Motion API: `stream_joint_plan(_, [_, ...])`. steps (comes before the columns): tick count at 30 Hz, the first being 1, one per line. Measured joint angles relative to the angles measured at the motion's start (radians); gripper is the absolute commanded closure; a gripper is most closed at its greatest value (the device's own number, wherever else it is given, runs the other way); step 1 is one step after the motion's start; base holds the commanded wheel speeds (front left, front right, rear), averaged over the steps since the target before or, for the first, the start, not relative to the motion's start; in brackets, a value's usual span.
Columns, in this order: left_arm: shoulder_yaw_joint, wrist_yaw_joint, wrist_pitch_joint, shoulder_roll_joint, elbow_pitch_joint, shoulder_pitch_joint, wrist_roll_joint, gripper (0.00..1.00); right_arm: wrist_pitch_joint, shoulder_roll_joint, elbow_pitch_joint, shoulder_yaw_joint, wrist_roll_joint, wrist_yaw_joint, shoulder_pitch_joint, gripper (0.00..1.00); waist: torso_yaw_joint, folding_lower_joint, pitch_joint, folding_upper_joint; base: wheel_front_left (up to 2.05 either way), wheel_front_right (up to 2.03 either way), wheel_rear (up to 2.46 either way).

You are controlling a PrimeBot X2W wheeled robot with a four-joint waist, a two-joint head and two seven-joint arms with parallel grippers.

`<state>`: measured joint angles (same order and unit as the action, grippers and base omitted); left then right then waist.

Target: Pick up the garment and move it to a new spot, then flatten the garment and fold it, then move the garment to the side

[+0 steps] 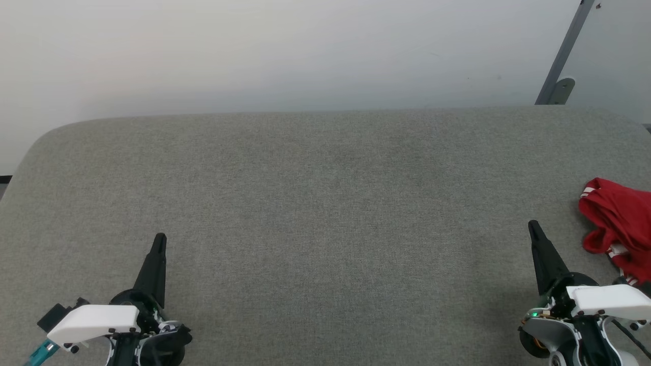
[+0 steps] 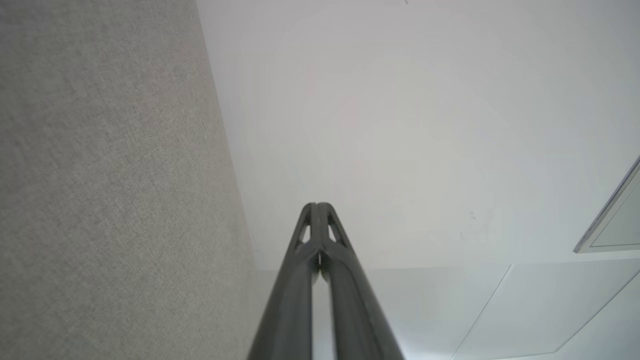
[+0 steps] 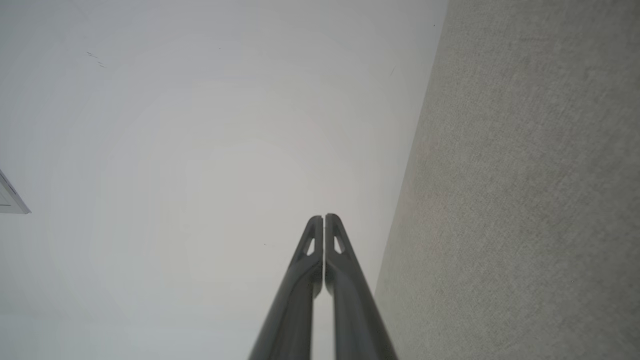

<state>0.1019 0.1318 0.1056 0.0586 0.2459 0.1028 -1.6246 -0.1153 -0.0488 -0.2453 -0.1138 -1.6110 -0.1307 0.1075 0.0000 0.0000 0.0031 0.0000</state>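
Note:
The garment (image 1: 619,226), red with white striped trim, lies bunched at the right edge of the grey cloth-covered table (image 1: 325,213) and is cut off by the head view's border. My right gripper (image 1: 533,227) is shut and empty at the lower right, its tip a short way left of the garment and apart from it. At the lower left my left gripper (image 1: 160,239) is shut with nothing in it, far from the garment. The left wrist view shows my left gripper (image 2: 317,205) with its tips pressed together, and the right wrist view shows the same of my right gripper (image 3: 324,216).
A pale wall (image 1: 285,51) rises behind the table's far edge. A grey metal post (image 1: 564,56) with a foot bracket stands at the back right. The table's back corners are rounded.

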Motion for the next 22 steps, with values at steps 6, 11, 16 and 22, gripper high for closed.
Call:
stream_joint_plan(6, [0.001, 0.0, 0.0, -0.001, 0.0, 0.0, 0.0, 1.0, 0.0, 0.0, 0.0, 0.0, 0.0, 0.0, 0.0, 1.0, 0.0, 0.0, 0.0, 0.0, 0.0, 0.0, 0.0])
stream_joint_plan(11, [0.002, 0.0, 0.0, -0.001, 0.0, 0.0, 0.002, 1.0, 0.0, 0.0, 0.0, 0.0, 0.0, 0.0, 0.0, 1.0, 0.0, 0.0, 0.0, 0.0, 0.0, 0.0, 0.0])
stream_joint_plan(16, [0.002, 0.0, 0.001, -0.001, 0.0, 0.0, 0.003, 1.0, 0.0, 0.0, 0.0, 0.0, 0.0, 0.0, 0.0, 1.0, 0.0, 0.0, 0.0, 0.0, 0.0, 0.0, 0.0])
stream_joint_plan(22, [0.003, 0.0, 0.002, -0.002, 0.0, 0.0, 0.003, 1.0, 0.0, 0.0, 0.0, 0.0, 0.0, 0.0, 0.0, 1.0, 0.0, 0.0, 0.0, 0.0, 0.0, 0.0, 0.0])
